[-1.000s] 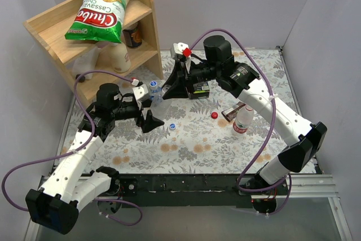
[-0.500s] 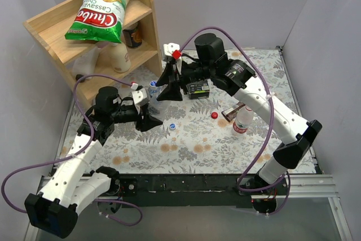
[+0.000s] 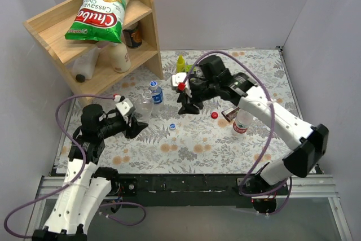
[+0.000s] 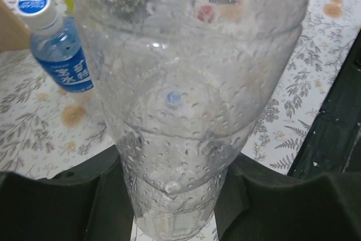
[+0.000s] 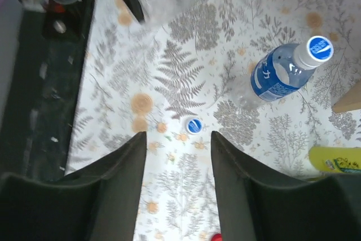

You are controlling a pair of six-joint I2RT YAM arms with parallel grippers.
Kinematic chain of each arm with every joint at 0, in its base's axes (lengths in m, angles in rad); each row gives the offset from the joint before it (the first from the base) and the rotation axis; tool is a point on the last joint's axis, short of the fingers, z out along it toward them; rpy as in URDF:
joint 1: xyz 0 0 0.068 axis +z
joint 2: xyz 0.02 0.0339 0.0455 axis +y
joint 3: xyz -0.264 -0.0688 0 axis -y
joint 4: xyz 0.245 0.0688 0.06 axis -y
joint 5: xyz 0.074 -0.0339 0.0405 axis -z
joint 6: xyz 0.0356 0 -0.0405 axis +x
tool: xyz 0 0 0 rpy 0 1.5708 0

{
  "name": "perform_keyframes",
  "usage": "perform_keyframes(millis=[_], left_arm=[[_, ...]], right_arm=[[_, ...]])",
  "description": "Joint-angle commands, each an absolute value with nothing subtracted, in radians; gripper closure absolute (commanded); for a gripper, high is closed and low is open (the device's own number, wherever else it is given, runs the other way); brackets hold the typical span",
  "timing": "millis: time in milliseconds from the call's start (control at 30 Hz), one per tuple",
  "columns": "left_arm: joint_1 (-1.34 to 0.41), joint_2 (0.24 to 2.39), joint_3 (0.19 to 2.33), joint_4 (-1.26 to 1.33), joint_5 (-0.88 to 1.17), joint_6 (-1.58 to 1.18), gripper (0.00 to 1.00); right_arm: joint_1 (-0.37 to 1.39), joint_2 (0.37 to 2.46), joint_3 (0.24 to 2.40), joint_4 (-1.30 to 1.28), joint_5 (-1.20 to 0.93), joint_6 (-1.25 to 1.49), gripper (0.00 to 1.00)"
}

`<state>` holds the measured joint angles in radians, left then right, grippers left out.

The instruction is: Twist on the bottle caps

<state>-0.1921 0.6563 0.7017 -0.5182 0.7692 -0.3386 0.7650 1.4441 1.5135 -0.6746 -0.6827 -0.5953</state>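
**Floral Table – Cap Pick-Up: Fault Conditions**

The work surface is a table (image 3: 197,145) covered in a fern-and-flower print, walled on three sides, with a wooden shelf (image 3: 84,32) at the far left corner.

Status of parts:
- The left gripper (image 4: 175,196) is clamped on the lower body of the unlabelled bottle (image 4: 186,100), which stands upright. Its mouth is visible in the top view.
- The right gripper (image 5: 177,138) hangs with jaws apart above the loose blue cap (image 5: 194,125). The cap lies flat on the cloth, slightly toward the right finger rather than centred.
- The blue-labelled bottle (image 5: 282,74) stands just beyond it, already capped.
- The red cap (image 3: 214,115) lies near the red-and-white bottle (image 3: 242,121), which rests on its side at the right.

Judged step: descend and pinch the blue cap.

Probable faults:
1. Off-centre descent – one finger may land on the cap rim and flick it away, since the cap is small and light.
2. A tilted pinch would present the cap askew to the neck and cause cross-threading.
3. The thin bottle wall, wet with droplets, may slip or buckle in the clamp under screwing torque.
4. The right arm may brush the capped bottle nearby and topple it.
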Motion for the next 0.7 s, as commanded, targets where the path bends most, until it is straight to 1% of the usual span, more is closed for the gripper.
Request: perform_keyframes(millis=[0, 67, 133, 267, 333, 400, 433, 667], left_arm=[[-0.117, 0.502, 0.628, -0.404, 0.719, -0.489, 1.0], [-0.083, 0.488, 0.626, -0.414, 0.7, -0.546, 1.0], [-0.052, 0.477, 0.65, -0.423, 0.698, -0.561, 1.0], [-0.025, 0.434, 0.62, -0.405, 0.73, -0.555, 1.0], [0.03, 0.423, 0.611, -0.403, 0.724, -0.561, 1.0], [0.07, 0.411, 0.595, -0.405, 0.718, -0.575, 1.0], [0.081, 0.402, 0.591, -0.406, 0.727, -0.577, 1.0], [0.104, 0.433, 0.597, -0.411, 0.739, -0.563, 1.0]], right_arm=[[0.837, 1.604, 1.549, -0.762, -0.506, -0.865, 0.48], [0.845, 1.686, 1.559, -0.782, -0.48, -0.957, 0.49], [0.85, 1.747, 1.542, -0.749, -0.462, -0.989, 0.49], [0.861, 1.837, 1.497, -0.66, -0.405, -1.095, 0.46], [0.861, 1.917, 1.528, -0.66, -0.397, -1.114, 0.46], [0.861, 1.969, 1.587, -0.675, -0.396, -1.115, 0.39], [0.861, 2.006, 1.6, -0.684, -0.402, -1.126, 0.39], [0.885, 2.086, 1.615, -0.683, -0.402, -1.195, 0.38]])
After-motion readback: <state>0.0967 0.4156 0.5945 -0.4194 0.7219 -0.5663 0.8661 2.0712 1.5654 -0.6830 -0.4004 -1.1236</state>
